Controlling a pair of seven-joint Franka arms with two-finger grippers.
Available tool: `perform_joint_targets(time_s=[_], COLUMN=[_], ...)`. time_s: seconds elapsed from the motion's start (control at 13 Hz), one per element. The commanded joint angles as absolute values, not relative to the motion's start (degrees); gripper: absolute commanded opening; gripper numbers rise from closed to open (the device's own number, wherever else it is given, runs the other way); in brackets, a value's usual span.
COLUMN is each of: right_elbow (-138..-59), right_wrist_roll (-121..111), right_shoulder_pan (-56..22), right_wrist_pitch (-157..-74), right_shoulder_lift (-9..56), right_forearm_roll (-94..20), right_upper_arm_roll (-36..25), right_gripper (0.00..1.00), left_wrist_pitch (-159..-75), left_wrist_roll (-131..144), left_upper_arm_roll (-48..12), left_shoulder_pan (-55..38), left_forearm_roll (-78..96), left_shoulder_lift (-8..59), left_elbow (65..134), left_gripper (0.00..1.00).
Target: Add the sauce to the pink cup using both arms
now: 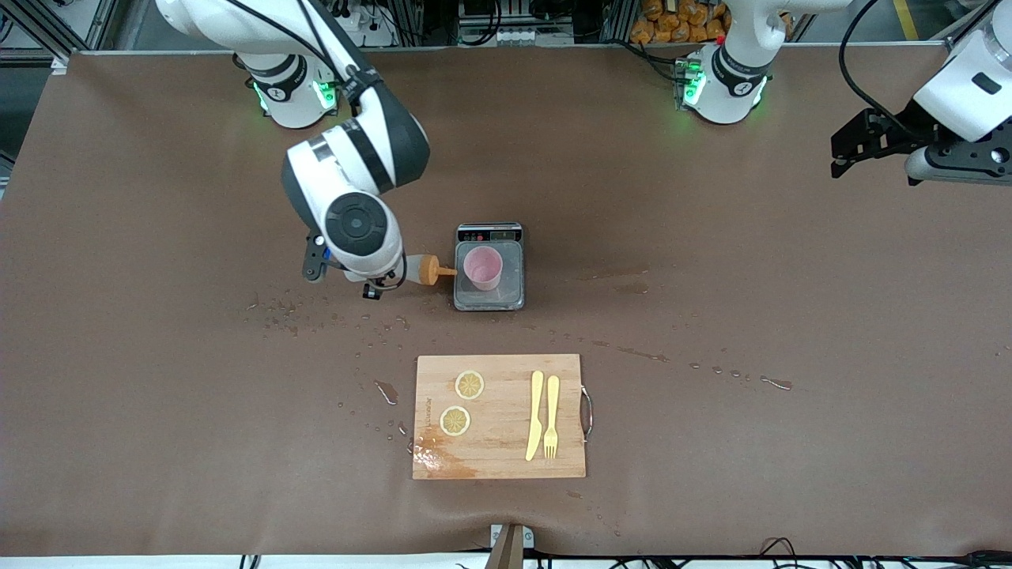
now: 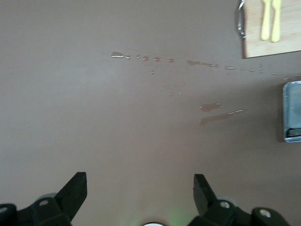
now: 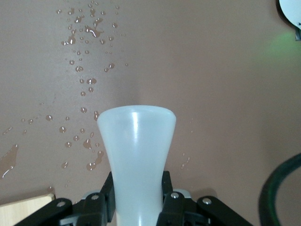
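Whitish sauce bottle [image 3: 138, 160], orange nozzle, lay sideways, clamped in right gripper [image 1: 360, 273], tip at pink cup [image 1: 482, 268] rim mid-table; left gripper [image 2: 140, 190] waited wide over bare edge

Both arms [image 1: 348, 182] are white with black bands, black cables, green lights at their round bases, and black grippers with silver screws

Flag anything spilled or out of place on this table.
Liquid is spilled on the table: droplets and small puddles lie to the left and right of the scale and the cutting board, and one board corner looks wet. The right gripper holds the sauce sideways, nozzle at the pink cup. The left gripper waits open.
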State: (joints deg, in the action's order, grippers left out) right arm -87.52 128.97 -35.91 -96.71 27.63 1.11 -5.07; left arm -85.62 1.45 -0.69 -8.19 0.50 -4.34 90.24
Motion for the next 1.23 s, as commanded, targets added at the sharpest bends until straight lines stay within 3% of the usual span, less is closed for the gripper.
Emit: perform_joint_targets(time_s=[0.0, 0.69, 0.85, 1.0, 1.15], right_elbow=[-84.74, -78.67, -78.22, -76.56, -76.64], right_wrist_roll=[132.79, 135.00, 135.00, 135.00, 134.91], right_shoulder_pan=[-38.93, -43.24, -43.85, -43.86, -43.86], right_wrist_pitch=[-94.14, -84.30, -84.11, -83.06, -83.06], right_shoulder_lift=[30.40, 35.77, 35.77, 36.91, 36.91], right_forearm_roll=[5.44, 11.34, 11.34, 11.34, 11.60], right_upper_arm_roll=[-5.54, -5.54, -5.54, -5.54, -5.54], right_gripper=[0.40, 0.36, 0.23, 0.20, 0.09], left_wrist_pitch=[-85.96, -85.61, -84.82, -84.81, -84.64], left_wrist_roll=[3.78, 3.43, 3.43, 3.51, 3.52], left_upper_arm_roll=[-0.62, -4.49, -4.22, -4.13, -4.22], left_shoulder_pan=[-8.35, -8.18, -6.17, -5.80, -4.84], left_forearm_roll=[3.60, -0.71, 0.17, 0.53, 0.62], left_shoulder_lift=[-4.57, -3.07, -3.16, -3.08, -3.08], left_elbow=[89.48, 88.33, 89.03, 89.21, 89.56], left_gripper=[1.00, 1.00, 1.00, 1.00, 1.00])
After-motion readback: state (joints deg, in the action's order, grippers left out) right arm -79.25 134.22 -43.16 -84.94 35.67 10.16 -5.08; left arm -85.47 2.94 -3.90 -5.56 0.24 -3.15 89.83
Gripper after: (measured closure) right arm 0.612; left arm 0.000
